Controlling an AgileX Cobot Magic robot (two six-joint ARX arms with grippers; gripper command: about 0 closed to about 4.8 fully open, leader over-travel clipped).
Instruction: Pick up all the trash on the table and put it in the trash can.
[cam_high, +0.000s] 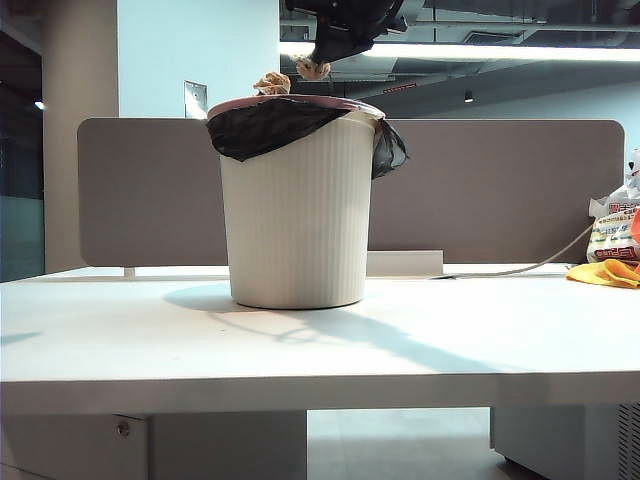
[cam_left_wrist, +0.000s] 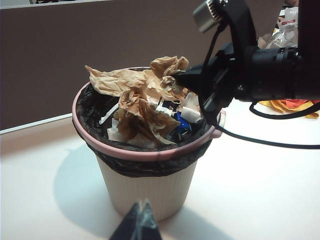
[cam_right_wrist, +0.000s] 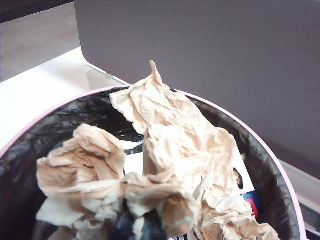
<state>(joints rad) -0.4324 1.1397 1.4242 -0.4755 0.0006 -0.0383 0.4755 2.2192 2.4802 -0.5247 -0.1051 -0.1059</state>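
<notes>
Brown tissue paper, crumpled, is what I hold over the trash can (cam_high: 296, 215), a tall ribbed off-white bin with a pink rim and black liner standing mid-worktop (cam_high: 320, 350). My right hand (cam_left_wrist: 181, 80) reaches in from the right above the rim, fingers pinched nearly closed on one wad of paper (cam_right_wrist: 165, 210), so that a release should drop it inside rather than on the rim. Two more crumpled wads (cam_left_wrist: 142, 100) sit heaped on the rubbish already in the bin, rising above the rim. No loose paper shows on the white worktop, so I judge this to be the last piece. My left hand (cam_left_wrist: 137, 225) hangs back on the near side of the bin, its dark tips together and holding nothing. An orange cloth (cam_high: 610, 272) and a printed bag (cam_high: 612, 232) lie far right.
</notes>
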